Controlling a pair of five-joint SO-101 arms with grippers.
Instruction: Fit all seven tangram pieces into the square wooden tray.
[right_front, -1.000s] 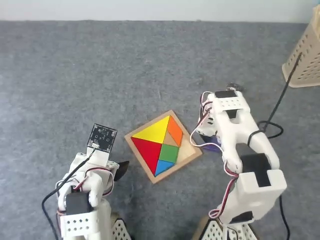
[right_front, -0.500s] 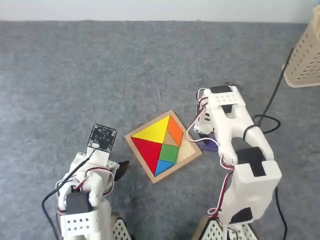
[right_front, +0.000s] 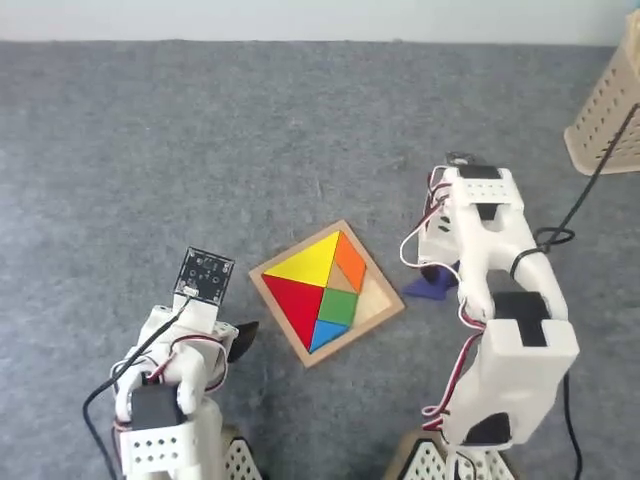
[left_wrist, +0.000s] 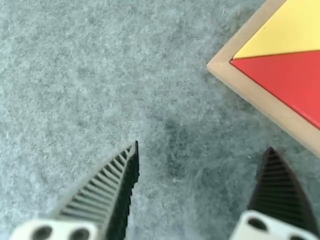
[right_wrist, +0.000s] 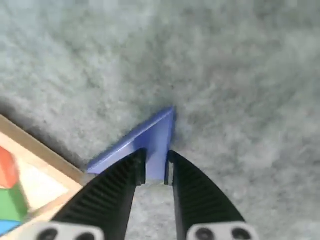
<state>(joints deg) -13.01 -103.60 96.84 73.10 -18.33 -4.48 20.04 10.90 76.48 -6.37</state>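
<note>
Right jaws: we pinch triangle (right_wrist: 152, 132), just right of tray (right_front: 375, 298), presumably for its bare corner | Left jaws: wide, empty.

One tray (left_wrist: 255, 90). Six pieces in it, one of each colour: yellow (right_front: 308, 262), orange (right_front: 350, 262), red (right_front: 295, 300), green (right_front: 338, 306), blue (right_front: 325, 334), tan. One purple piece (right_wrist: 150, 137) outside it, so seven pieces counted. Two arms: left arm (right_front: 165, 395), right arm (right_front: 505, 330). One basket (right_front: 610, 110).

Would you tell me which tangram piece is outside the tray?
The purple triangle, pinched by the right gripper beside the tray; the other pieces sit inside.
</note>
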